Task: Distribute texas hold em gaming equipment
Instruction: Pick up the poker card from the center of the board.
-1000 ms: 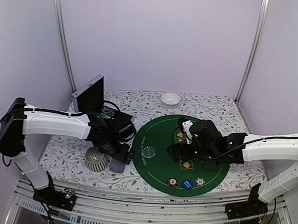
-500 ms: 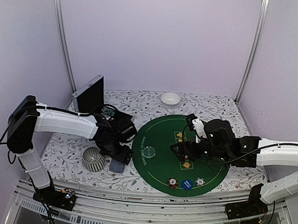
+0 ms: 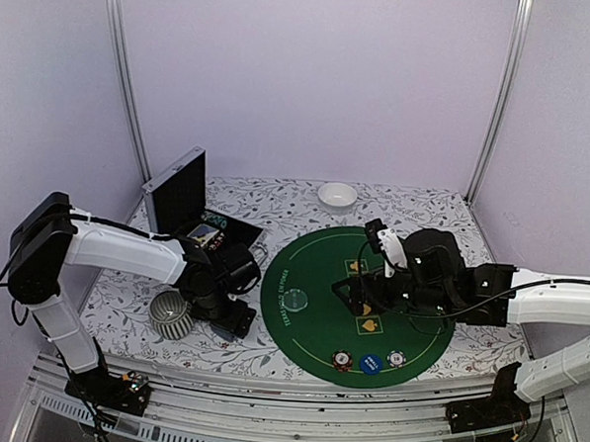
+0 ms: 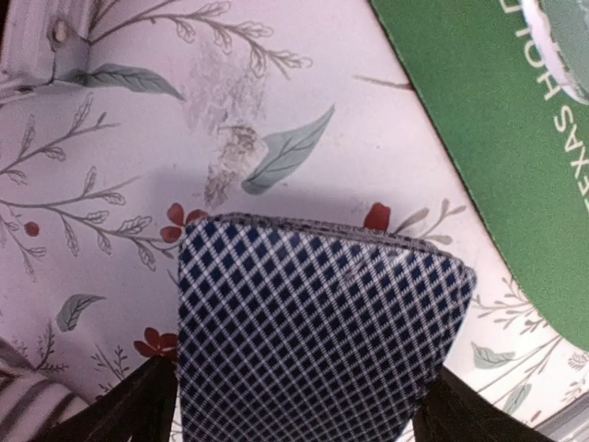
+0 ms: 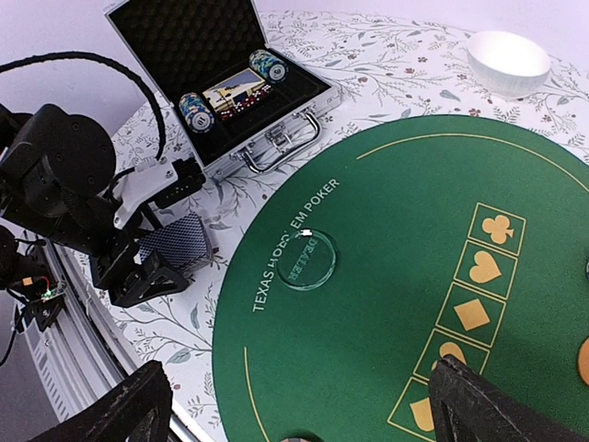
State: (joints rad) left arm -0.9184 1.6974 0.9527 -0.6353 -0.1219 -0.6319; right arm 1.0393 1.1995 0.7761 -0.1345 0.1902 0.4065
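My left gripper point(image 3: 233, 317) is closing around a deck of playing cards point(image 4: 313, 331) with a blue-and-white checked back. The deck lies on the floral cloth, just left of the green poker mat point(image 3: 322, 272). The deck also shows in the right wrist view point(image 5: 177, 241). My right gripper point(image 3: 355, 294) is open and empty above the middle of the mat. A clear dealer button point(image 5: 306, 261) lies on the mat's left part. A reddish-brown chip point(image 3: 342, 361), a blue chip point(image 3: 370, 364) and a white chip point(image 3: 396, 359) lie in a row at the mat's near edge.
A ribbed grey mug point(image 3: 169, 313) stands upright left of my left gripper. An open black case point(image 5: 230, 92) holding chips and cards stands at the back left. A small white bowl point(image 3: 337, 195) sits behind the mat.
My left arm has come down to the deck, and the mug has shifted left. My right gripper has moved slightly up over the mat.
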